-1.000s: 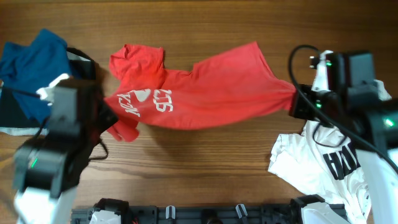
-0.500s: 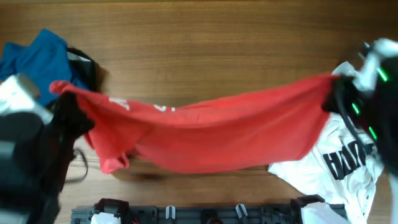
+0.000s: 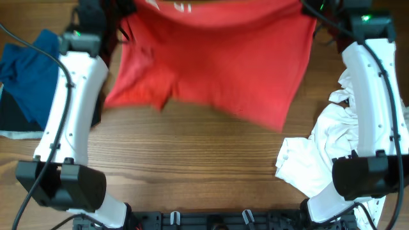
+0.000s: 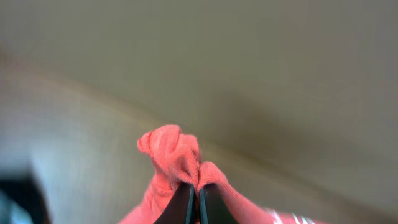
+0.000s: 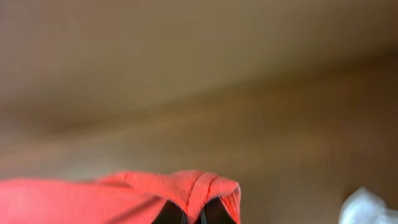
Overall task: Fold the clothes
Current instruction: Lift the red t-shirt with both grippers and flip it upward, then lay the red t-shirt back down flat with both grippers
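Carried from mid-table to the far edge within half a second: red T-shirt [image 3: 217, 57], now hanging as a wide sheet between both raised arms, lower hem above the wooden table [image 3: 192, 166]. At far left, blue garment [image 3: 29, 67] heaped beside a black one [image 3: 11, 118]. Left gripper [image 4: 194, 204] pinched tight on a bunched corner of the red cloth, fingers together and fabric puffing out above the tips. White printed lettering just visible at the top edge of the overhead view. Right gripper [image 5: 193, 216] likewise clamped on the opposite corner, with a fold of red draped over its tips. At far right, white T-shirt [image 3: 319, 160] crumpled near the right arm's base.
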Robot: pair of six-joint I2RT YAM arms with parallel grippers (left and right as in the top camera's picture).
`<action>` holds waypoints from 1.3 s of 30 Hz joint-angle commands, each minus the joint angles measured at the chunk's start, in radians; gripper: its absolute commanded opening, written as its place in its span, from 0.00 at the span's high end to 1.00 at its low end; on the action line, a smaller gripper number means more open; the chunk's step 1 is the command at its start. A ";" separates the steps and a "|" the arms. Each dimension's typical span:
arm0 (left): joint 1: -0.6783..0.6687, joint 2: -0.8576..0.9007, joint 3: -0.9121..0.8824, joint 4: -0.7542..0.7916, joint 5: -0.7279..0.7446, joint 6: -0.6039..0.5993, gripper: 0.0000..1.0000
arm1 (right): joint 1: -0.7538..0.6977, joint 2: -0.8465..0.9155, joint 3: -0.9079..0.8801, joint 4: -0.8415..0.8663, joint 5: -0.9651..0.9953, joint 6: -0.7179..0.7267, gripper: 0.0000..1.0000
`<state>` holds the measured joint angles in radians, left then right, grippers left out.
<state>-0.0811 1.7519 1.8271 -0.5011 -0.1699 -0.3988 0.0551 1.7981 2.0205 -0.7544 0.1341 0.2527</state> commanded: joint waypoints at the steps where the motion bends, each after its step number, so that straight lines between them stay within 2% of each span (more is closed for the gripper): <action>1: 0.112 -0.034 0.330 0.013 0.032 0.055 0.96 | -0.003 -0.037 0.196 0.041 0.077 -0.049 0.96; 3: 0.158 -0.036 0.372 -0.080 0.168 0.055 0.96 | -0.003 -0.036 0.206 -0.010 0.077 -0.071 0.96; 4: 0.170 -0.034 0.371 -0.181 0.245 0.055 0.96 | -0.003 -0.028 0.204 -0.068 0.080 -0.073 0.96; 6: 0.168 -0.006 0.364 -0.376 0.299 0.055 0.96 | -0.003 -0.004 0.198 -0.199 0.081 -0.074 0.96; 10: 0.140 0.121 0.363 -0.798 0.319 0.056 0.96 | -0.003 0.095 0.196 -0.467 0.080 -0.070 0.96; 14: 0.105 0.277 0.363 -1.073 0.319 0.153 0.96 | -0.004 0.209 0.196 -0.658 0.081 -0.070 0.96; 16: 0.095 0.344 0.353 -1.167 0.314 0.161 0.96 | -0.004 0.256 0.195 -0.728 0.080 -0.071 0.96; 22: 0.094 0.361 0.140 -1.184 0.291 0.183 0.96 | -0.004 0.291 0.101 -0.840 0.053 -0.074 0.96; 27: 0.094 0.341 0.007 -1.175 0.267 0.169 0.96 | -0.021 0.277 -0.042 -0.834 -0.042 -0.074 0.96; 32: 0.096 0.235 -0.138 -1.143 0.132 0.048 0.96 | -0.079 0.216 -0.252 -0.757 -0.076 -0.066 0.96; 39: 0.123 -0.020 -0.411 -0.989 0.129 -0.029 0.96 | -0.225 -0.043 -0.647 -0.568 -0.124 -0.068 0.96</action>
<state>0.0261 1.8427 1.5108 -1.5360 -0.0074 -0.3672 -0.1299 1.8648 1.4654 -1.3499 0.0376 0.1883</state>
